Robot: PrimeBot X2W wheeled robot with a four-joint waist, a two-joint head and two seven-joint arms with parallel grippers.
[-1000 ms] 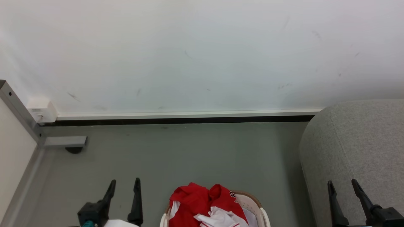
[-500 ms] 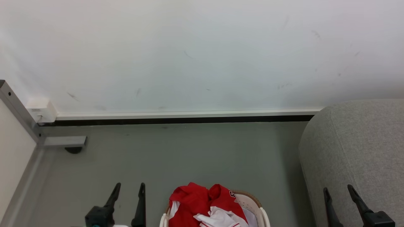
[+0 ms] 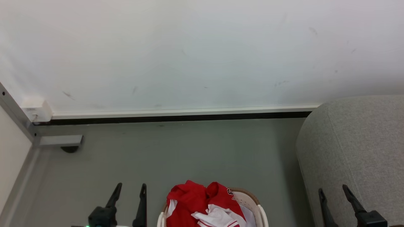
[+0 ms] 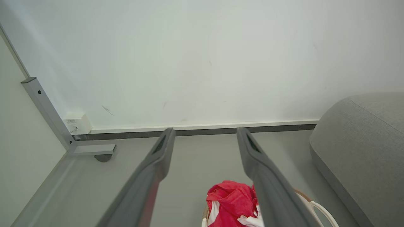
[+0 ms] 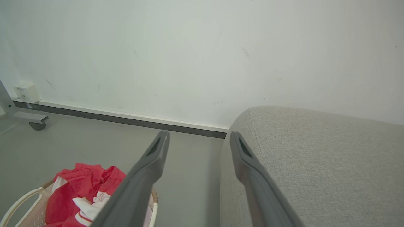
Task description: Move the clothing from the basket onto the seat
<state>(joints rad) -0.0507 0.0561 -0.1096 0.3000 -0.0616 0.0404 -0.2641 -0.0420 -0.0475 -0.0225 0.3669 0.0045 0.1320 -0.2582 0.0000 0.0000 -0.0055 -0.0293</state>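
I judge this to be the very start of the job. Nothing is lifted, and the clothing lies heaped in the basket, a red bundle with white panels piled above the rim. The basket stands on the floor at the bottom of my head view, between my two arms. The seat rises to my right, apart from the basket, with a strip of floor between them. No garment lies on the part of the seat that I can see.

My left jaws are spread wide and empty, with their fingers just left of the basket and pointing toward the wall. My right jaws are spread and empty too, with their fingers in front of the seat's rounded side. Neither pair touches cloth.

The step in hand, as I read it, is the reach for the first garment. The next move calls for tipping one pair of jaws down over the heap and clenching on a raised fold near the top. I should then lift high enough for the trailing cloth to clear the rim before I swing right. The fabric looks soft and tangled, so one pull may bring up more than one piece or tug the light basket along. I cannot tell how many garments are in the pile.
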